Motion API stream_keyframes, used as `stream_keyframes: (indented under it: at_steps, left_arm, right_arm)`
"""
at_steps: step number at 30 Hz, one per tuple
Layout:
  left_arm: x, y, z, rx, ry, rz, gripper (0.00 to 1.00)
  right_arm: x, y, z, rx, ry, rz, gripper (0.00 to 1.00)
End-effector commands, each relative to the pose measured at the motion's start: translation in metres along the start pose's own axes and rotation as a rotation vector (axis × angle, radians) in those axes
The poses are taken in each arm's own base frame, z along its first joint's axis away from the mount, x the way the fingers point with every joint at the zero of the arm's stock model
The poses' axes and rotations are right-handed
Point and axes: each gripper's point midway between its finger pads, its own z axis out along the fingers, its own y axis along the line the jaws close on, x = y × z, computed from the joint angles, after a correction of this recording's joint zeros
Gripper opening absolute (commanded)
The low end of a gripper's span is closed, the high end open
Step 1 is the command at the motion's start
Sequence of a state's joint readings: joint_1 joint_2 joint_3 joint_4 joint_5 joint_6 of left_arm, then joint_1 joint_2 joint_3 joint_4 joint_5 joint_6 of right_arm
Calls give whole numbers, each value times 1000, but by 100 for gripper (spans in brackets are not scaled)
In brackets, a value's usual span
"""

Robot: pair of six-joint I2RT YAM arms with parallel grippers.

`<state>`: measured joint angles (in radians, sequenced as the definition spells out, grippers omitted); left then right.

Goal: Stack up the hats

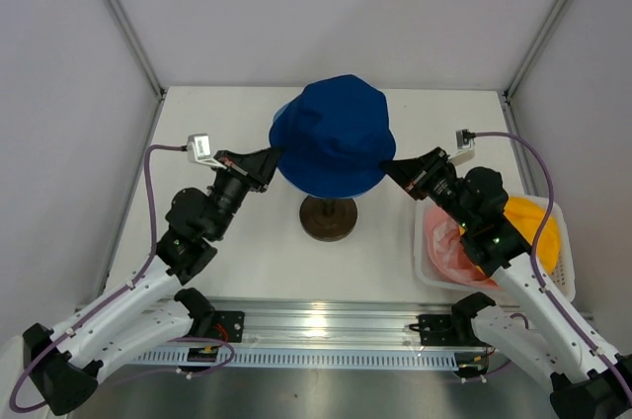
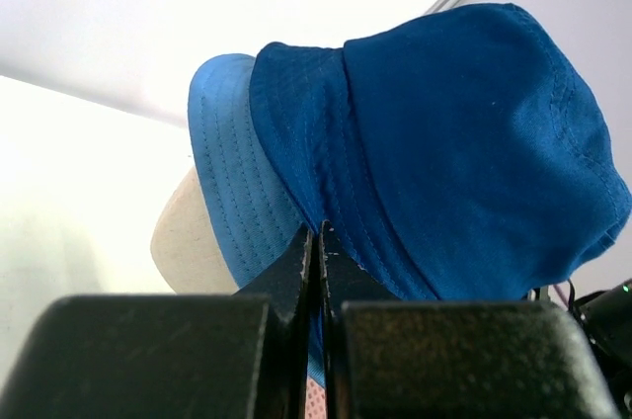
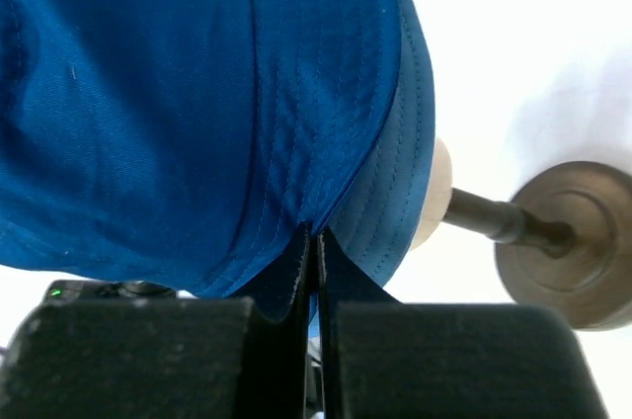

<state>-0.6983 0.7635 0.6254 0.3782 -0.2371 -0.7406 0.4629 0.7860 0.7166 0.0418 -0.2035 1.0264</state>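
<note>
The dark navy hat sits over the light blue hat on the cream mannequin head. My left gripper is shut on the navy hat's left brim; in the left wrist view the fingers pinch blue fabric. My right gripper is shut on its right brim, as the right wrist view shows. The light blue brim peeks out under the navy hat. The pink hat and the yellow hat lie in the basket.
The mannequin's dark round base stands mid-table on a thin post; it also shows in the right wrist view. The white mesh basket sits at the right under my right arm. White walls enclose the table.
</note>
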Motion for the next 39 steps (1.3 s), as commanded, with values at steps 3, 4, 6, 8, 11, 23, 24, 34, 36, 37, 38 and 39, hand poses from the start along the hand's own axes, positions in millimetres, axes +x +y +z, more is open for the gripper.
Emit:
stream_keyframes:
  at_steps: [3,4,6,8,11,23,24,34,36,37,38,39]
  left_arm:
    - [25,22,-16,-103,101,29,1]
    - [26,20,-17,-99,103,23,1]
    - [27,20,-18,-108,104,23,2]
    - [32,19,-19,-112,119,30,6]
    - [36,14,-20,-103,142,43,12]
    - [-27,1,-43,-118,13,185,67]
    - [-27,5,-48,-122,6,194,82]
    - [-51,32,-91,-221,-17,303,100]
    - [-45,39,-90,-251,9,313,99]
    - [-41,41,-89,-256,21,316,99]
    - [-39,41,-88,-255,30,319,99]
    - [-35,41,-86,-252,45,322,99]
  right_arm:
    - [-7,-59,-6,312,24,-190,10]
    - [-11,-60,-6,325,23,-201,13]
    - [-25,-52,-5,312,-2,-226,15]
    - [-34,-52,-2,313,-12,-229,18]
    - [-41,-52,7,316,3,-245,22]
    - [-125,-93,-64,671,-170,-355,88]
    - [-125,-99,-78,718,-179,-345,95]
    - [-145,-180,-191,1188,-302,23,99]
    - [-147,-191,-205,1234,-371,97,99]
    - [-149,-197,-215,1285,-405,101,99]
    - [-149,-198,-223,1317,-436,104,100]
    - [-144,-202,-230,1353,-441,117,99]
